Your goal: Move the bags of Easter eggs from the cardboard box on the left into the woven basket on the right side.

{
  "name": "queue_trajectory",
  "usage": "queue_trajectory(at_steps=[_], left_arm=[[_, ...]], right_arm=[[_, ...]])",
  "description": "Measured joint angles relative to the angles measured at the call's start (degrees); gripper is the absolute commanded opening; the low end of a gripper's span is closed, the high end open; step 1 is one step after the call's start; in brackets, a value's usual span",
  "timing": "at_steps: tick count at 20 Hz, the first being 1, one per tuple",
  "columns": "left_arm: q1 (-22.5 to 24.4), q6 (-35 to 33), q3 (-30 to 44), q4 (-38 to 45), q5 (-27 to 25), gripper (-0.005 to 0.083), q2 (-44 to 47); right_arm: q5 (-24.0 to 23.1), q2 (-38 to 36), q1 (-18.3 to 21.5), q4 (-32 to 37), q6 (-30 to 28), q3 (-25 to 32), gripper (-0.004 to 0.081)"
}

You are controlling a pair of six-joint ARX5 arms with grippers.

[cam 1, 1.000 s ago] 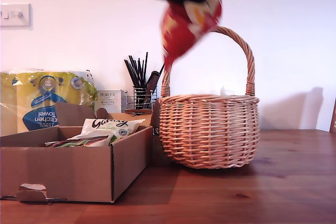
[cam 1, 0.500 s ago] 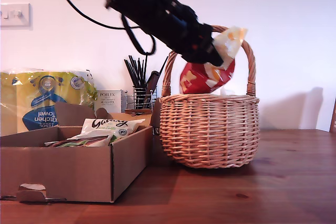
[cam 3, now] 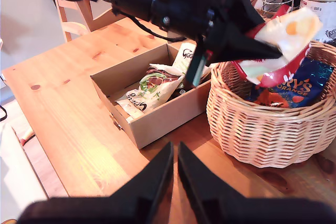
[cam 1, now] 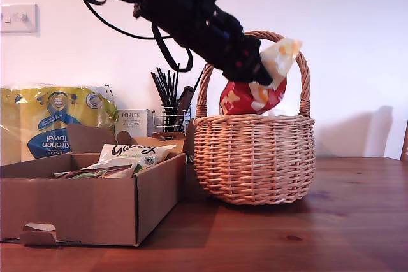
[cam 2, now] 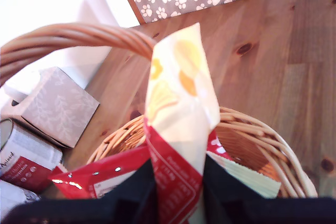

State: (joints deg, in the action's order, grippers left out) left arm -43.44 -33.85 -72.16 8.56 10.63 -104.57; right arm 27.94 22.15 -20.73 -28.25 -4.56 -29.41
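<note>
My first gripper (cam 1: 264, 78) is shut on a red and cream bag of eggs (cam 1: 252, 99), gripped by its pale top end (cam 2: 178, 93). The bag hangs under the handle arch of the woven basket (cam 1: 255, 157), its lower end at rim level. A blue bag (cam 3: 310, 80) with orange print lies inside the basket (cam 3: 257, 124). The cardboard box (cam 1: 83, 211) at the exterior view's left holds a cream-white bag with dark script (cam 1: 131, 154) and others beneath it. My second gripper (cam 3: 175, 177) is shut with nothing in it, high above the table near the box (cam 3: 157, 119).
Behind the box stand a yellow-and-blue kitchen towel pack (cam 1: 57, 122), a white Porlex box (cam 1: 134, 121) and a black wire utensil holder (cam 1: 171, 116). Tins (cam 2: 26, 156) and a tissue box (cam 2: 58, 106) sit behind the basket. A chair (cam 3: 79, 14) stands at the table's far side.
My first gripper has come down from the top of the exterior view, carrying the red bag to just over the basket's rim. The box and basket have not moved.
</note>
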Motion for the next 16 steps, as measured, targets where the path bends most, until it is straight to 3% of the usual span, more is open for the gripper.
queue_trajectory(at_steps=[5, 8, 12, 16], left_arm=[[0.0, -1.1, 0.0, 0.0, -2.8, 0.0196, -2.5], [0.0, -2.4, 0.0, 0.3, -3.3, 0.0387, -3.0], [0.0, -2.6, 0.0, 0.8, -3.8, 0.0399, -3.0], [0.0, -2.6, -0.5, -0.2, -7.6, 0.0384, -3.0]], right_arm=[[0.0, 0.0, 0.0, 0.0, 0.0, 0.0, -0.0012], [0.0, 0.0, 0.0, 0.0, 0.0, 0.0, -0.0012], [0.0, 0.0, 0.0, 0.0, 0.0, 0.0, -0.0012], [0.0, 0.0, 0.0, 0.0, 0.0, 0.0, -0.0012]])
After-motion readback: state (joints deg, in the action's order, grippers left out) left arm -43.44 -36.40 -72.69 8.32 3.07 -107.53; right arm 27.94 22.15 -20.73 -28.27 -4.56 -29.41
